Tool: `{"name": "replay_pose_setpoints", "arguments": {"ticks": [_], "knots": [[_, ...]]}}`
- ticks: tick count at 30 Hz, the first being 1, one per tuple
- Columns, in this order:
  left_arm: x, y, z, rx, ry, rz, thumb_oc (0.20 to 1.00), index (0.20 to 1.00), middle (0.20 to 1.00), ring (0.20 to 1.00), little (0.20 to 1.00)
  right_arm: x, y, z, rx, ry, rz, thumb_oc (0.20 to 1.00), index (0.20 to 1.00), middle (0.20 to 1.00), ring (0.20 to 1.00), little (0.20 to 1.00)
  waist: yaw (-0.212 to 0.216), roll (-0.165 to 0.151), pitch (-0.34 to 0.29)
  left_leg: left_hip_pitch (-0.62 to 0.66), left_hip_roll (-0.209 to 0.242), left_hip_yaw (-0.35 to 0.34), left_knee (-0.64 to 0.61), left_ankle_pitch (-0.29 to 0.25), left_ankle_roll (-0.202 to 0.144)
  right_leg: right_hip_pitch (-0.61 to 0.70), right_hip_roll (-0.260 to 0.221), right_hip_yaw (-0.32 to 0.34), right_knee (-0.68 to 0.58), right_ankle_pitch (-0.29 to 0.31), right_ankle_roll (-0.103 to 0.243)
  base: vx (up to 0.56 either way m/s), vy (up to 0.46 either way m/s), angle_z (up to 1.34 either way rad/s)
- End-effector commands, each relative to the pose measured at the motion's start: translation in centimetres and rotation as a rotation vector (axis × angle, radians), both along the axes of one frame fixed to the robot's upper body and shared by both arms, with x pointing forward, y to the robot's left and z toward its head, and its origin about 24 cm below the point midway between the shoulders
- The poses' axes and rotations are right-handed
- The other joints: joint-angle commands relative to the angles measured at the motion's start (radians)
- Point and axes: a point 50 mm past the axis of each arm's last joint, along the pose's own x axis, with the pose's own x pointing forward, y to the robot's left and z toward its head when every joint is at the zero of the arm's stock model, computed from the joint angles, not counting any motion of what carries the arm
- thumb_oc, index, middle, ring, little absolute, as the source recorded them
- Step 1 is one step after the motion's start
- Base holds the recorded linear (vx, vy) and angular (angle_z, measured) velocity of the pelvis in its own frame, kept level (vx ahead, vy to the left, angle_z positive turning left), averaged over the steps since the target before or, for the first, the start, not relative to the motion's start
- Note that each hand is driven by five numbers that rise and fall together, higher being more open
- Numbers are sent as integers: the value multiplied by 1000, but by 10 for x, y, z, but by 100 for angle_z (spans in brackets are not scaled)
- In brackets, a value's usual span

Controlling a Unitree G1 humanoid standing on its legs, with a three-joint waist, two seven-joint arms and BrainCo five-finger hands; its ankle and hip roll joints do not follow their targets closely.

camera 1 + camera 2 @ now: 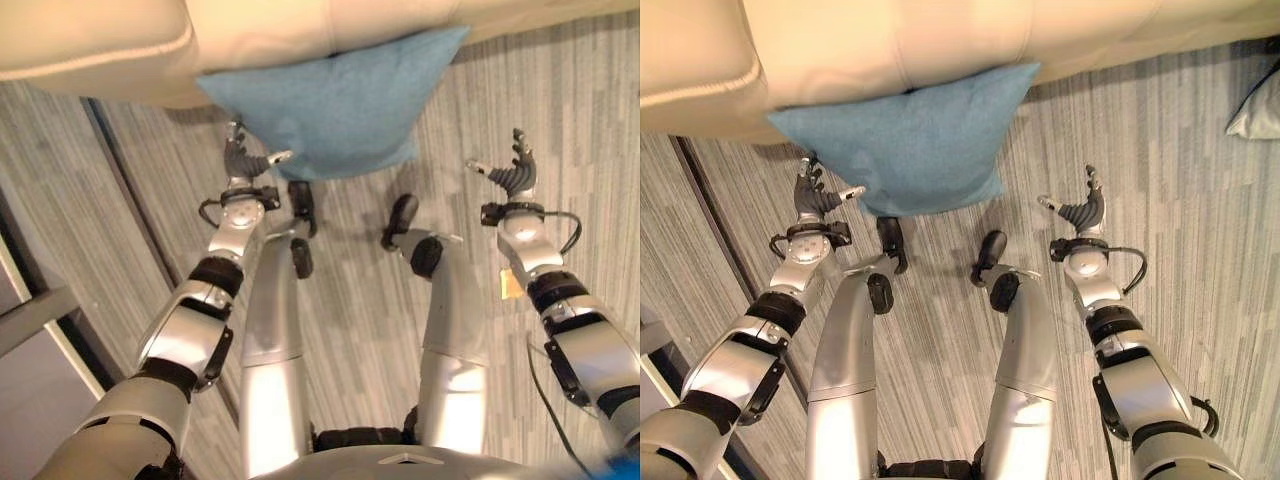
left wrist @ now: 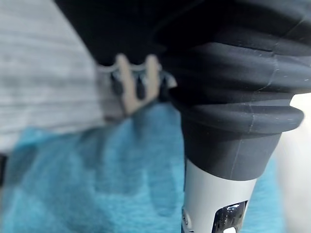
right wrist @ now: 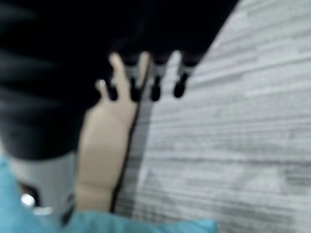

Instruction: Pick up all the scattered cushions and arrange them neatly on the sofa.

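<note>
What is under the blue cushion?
The blue cushion leans against the front of the cream sofa, its lower edge on the grey striped floor. It covers part of the sofa's front and some floor, so anything hidden beneath it cannot be seen.

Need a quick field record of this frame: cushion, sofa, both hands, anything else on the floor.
cushion: blue cushion, leaning against the sofa front, lower edge on the floor
sofa: cream sofa, along the top of the eye views
left hand: left hand, open, beside the cushion's left edge
right hand: right hand, open, apart from the cushion, over the carpet
other: pale cushion on the floor, far right
</note>
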Motion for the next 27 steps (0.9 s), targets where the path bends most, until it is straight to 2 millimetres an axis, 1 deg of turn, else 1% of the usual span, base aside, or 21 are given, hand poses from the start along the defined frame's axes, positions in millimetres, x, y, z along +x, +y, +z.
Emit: {"name": "replay_pose_setpoints", "arguments": {"ticks": [1,3,4,5,6,8,10,11,13,14,15,16,17,18,19,20,22,23,24,26,27], "knots": [[-9,12,-14,-35,9,42,1000,1000,1000,1000,1000,-10,-6,-5,-31,-24,24,1000,1000,1000,1000,1000,-7,8,-95,-13,-23,-8,0,-40,-33,-26,-15,69,-98,89,125,47,3,-6],[-8,12,-8,-36,-11,37,1000,1000,1000,1000,1000,-8,-7,1,-34,-40,25,1000,1000,1000,1000,1000,-7,9,-94,-33,-24,-9,11,-43,-32,-47,-17,74,-86,83,123,45,-2,-4],[-5,12,2,-32,-34,41,1000,1000,1000,1000,1000,-5,-4,13,-46,-73,38,1000,1000,1000,1000,1000,-7,8,-90,-65,-25,-16,31,-47,-28,-83,-21,81,-62,75,121,42,2,1],[-5,12,2,-32,-34,42,1000,1000,1000,1000,1000,-5,-4,13,-46,-73,38,1000,1000,1000,1000,1000,-7,8,-90,-67,-25,-16,32,-47,-28,-85,-21,82,-61,75,121,58,21,2],[-2,11,13,-26,-63,37,1000,1000,1000,1000,1000,-1,-1,26,-59,-101,48,1000,1000,1000,1000,1000,-6,8,-85,-93,-22,-17,46,-51,-25,-113,-24,90,-47,72,120,45,22,1],[0,8,25,-28,-97,22,1000,1000,1000,1000,1000,3,4,40,-79,-134,68,1000,1000,1000,1000,1000,-6,8,-81,-117,-22,-16,61,-56,-20,-142,-22,97,-33,72,120,45,24,0],[1,8,26,-29,-99,22,1000,1000,1000,1000,1000,3,4,40,-80,-136,68,1000,1000,1000,1000,1000,-6,7,-82,-121,-22,-16,64,-57,-20,-147,-22,99,-30,71,120,0,0,0],[4,1,38,-38,-131,-2,1000,1000,1000,1000,1000,7,11,56,-98,-172,94,1000,1000,1000,1000,1000,-7,9,-76,-144,-23,-19,81,-63,-15,-172,-23,109,-15,68,120,43,33,-3],[7,-10,57,-40,-185,-41,1000,1000,1000,1000,1000,12,24,76,-106,-222,137,1000,1000,1000,1000,1000,-7,12,-68,-172,-25,-18,100,-69,-9,-206,-21,121,5,65,117,61,38,-2],[8,-15,63,-46,-201,-56,1000,1000,1000,1000,1000,14,30,82,-113,-236,149,1000,1000,1000,1000,1000,-7,12,-65,-179,-25,-17,103,-70,-8,-219,-21,125,12,64,118,38,22,-2],[8,-15,63,-46,-201,-56,1000,1000,1000,1000,1000,14,30,83,-113,-236,149,1000,1000,1000,1000,1000,-7,12,-65,-180,-25,-17,103,-70,-8,-220,-21,126,12,64,118,32,28,-3],[9,-26,73,-35,-229,-90,1000,1000,1000,1000,1000,16,44,94,-117,-270,196,1000,1000,1000,1000,1000,-7,15,-60,-190,-25,-16,108,-73,-6,-236,-19,132,20,61,116,22,14,-4],[9,-26,73,-35,-230,-89,1000,1000,1000,1000,1000,16,44,95,-118,-271,196,1000,1000,1000,1000,1000,-7,14,-60,-192,-24,-15,109,-73,-6,-239,-19,134,22,61,116,37,17,-2],[9,-34,79,-33,-248,-109,1000,1000,1000,1000,1000,17,53,103,-132,-291,220,1000,1000,1000,1000,1000,-7,14,-58,-199,-26,-14,114,-74,-5,-247,-19,137,27,62,117,39,5,-1],[9,-51,85,-36,-269,-155,1000,1000,1000,1000,1000,18,67,109,-146,-304,253,1000,1000,1000,1000,1000,-4,18,-54,-206,-29,-17,125,-75,-2,-252,-21,138,32,59,114,38,5,-1],[9,-51,85,-36,-271,-154,1000,1000,1000,1000,1000,18,67,110,-147,-305,253,1000,1000,1000,1000,1000,-4,19,-53,-207,-29,-18,126,-75,-2,-252,-21,138,33,59,114,0,0,0],[8,-74,92,-48,-288,-206,1000,1000,1000,1000,1000,21,89,122,-172,-329,296,1000,1000,1000,1000,1000,1,27,-41,-211,-33,-24,133,-74,0,-253,-21,136,37,58,113,0,0,0],[8,-74,93,-48,-290,-206,1000,1000,1000,1000,1000,21,90,123,-173,-331,296,1000,1000,1000,1000,1000,1,28,-39,-211,-32,-25,134,-75,0,-253,-20,136,37,58,113,0,0,0],[8,-85,94,-56,-291,-228,1000,1000,1000,1000,1000,22,98,126,-177,-333,311,1000,1000,1000,1000,1000,4,30,-37,-211,-32,-26,132,-74,0,-253,-19,136,35,60,113,0,0,0],[6,-105,105,-90,-322,-269,1000,1000,1000,1000,1000,22,120,135,-174,-351,352,1000,1000,1000,1000,1000,11,38,-30,-215,-33,-27,134,-71,1,-253,-18,134,31,64,114,0,0,0],[6,-105,105,-90,-323,-269,1000,1000,1000,1000,1000,22,120,136,-174,-352,351,1000,1000,1000,1000,1000,11,39,-29,-216,-33,-27,134,-70,1,-253,-17,133,31,65,114,0,0,0]]}}
